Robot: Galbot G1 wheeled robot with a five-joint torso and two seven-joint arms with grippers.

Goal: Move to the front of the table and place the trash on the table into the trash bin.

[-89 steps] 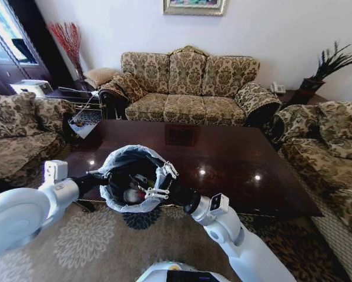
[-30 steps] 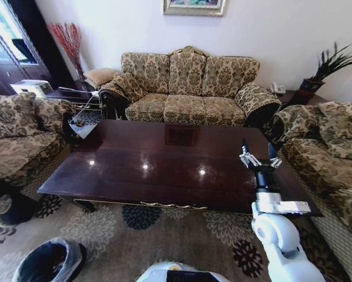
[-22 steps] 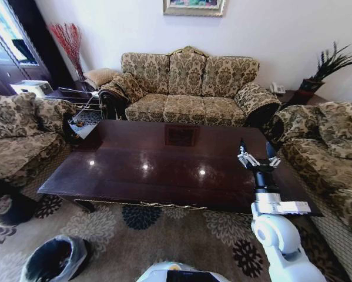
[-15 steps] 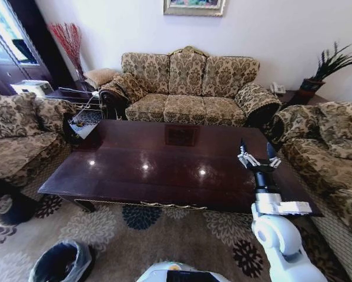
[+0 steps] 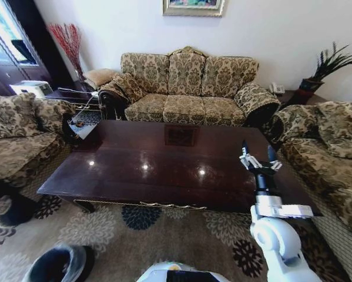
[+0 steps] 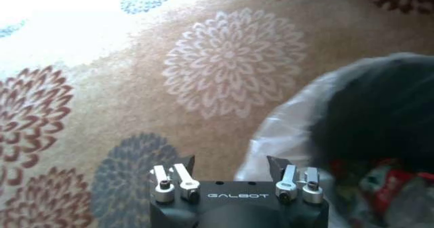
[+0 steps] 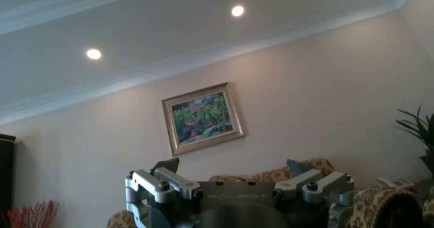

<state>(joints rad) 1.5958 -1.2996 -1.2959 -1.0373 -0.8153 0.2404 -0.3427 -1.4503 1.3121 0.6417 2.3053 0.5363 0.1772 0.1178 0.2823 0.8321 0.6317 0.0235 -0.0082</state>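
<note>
The table (image 5: 164,161) of dark glossy wood stands before me, its top reflecting ceiling lights. The trash bin (image 5: 57,265) sits on the carpet at my lower left, a whitish bag folded over its rim. In the left wrist view the trash bin (image 6: 318,131) is close beside my left gripper (image 6: 230,161), which is open and holds nothing. Red and clear trash (image 6: 385,181) lies inside the bin. My right gripper (image 5: 257,151) points upward over the table's right end, open with nothing between its fingers. The right gripper (image 7: 232,164) shows against the wall in the right wrist view.
Floral sofas (image 5: 190,88) ring the table at the back, left and right. A side table (image 5: 76,97) with a tray stands at the back left. A potted plant (image 5: 331,64) is at the back right. Patterned carpet (image 5: 99,229) lies before the table.
Three seconds ago the left gripper held the bin up at the table's front edge. Now it stands on the carpet at lower left, the left arm is lowered, and the right gripper stays raised.
</note>
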